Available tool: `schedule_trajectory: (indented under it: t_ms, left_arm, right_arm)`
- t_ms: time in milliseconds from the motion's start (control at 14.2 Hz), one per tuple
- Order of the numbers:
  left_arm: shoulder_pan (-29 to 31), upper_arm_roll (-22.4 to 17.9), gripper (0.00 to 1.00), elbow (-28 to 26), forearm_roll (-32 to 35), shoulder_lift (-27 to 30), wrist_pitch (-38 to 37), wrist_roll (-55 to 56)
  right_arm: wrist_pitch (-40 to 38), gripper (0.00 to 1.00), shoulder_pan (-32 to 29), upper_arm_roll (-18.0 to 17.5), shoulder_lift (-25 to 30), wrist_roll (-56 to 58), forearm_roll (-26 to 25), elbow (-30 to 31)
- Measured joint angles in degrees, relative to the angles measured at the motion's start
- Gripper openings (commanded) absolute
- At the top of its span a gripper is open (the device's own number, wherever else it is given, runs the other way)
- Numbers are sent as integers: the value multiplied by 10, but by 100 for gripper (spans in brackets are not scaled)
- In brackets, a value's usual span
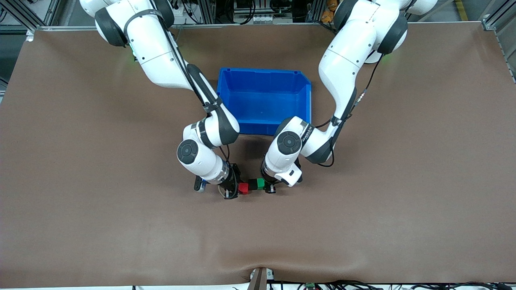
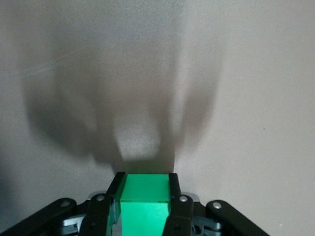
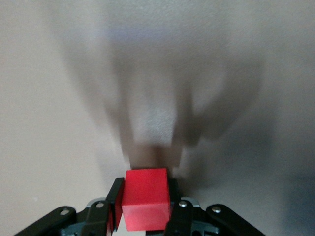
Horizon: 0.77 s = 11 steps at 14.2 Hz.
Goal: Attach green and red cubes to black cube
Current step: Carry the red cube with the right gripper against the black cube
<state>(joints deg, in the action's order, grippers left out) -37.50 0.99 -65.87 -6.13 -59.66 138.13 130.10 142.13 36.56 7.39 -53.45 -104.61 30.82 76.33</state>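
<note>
In the front view the red cube, the black cube and the green cube stand in one row, side against side, with the black one in the middle. My right gripper is shut on the red cube. My left gripper is shut on the green cube. Both are low over the brown table mat. The left wrist view shows the green cube between the fingers of the left gripper. The right wrist view shows the red cube in the right gripper. The black cube is hidden in both wrist views.
A large blue bin, with nothing in it, stands on the mat farther from the front camera than the cubes, between the two arms. Both forearms hang low beside its front wall.
</note>
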Motion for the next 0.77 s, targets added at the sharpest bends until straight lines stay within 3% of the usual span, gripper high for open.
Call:
schedule_trajectory:
  t_ms: [70, 211, 281, 352, 774]
  left_arm:
    - [0, 0, 45, 0, 0, 0, 0, 0]
    - [-1, 1, 92, 1, 0, -6, 5, 0]
    - [-5, 1, 100, 5, 0, -16, 23, 0]
    - [-7, -2, 100, 7, 0, -20, 22, 1]
    - [-11, 0, 100, 17, 0, -44, 36, 3]
  right_arm:
    - [-2, 31, 2, -1, -2, 0, -8, 1]
    - [-2, 35, 6, -2, -6, 0, -18, 2]
    - [-1, 57, 7, -1, -7, 0, -18, 2]
    - [-2, 100, 7, -1, -7, 0, -18, 2]
    - [-27, 100, -6, 16, 11, 4, -30, -11]
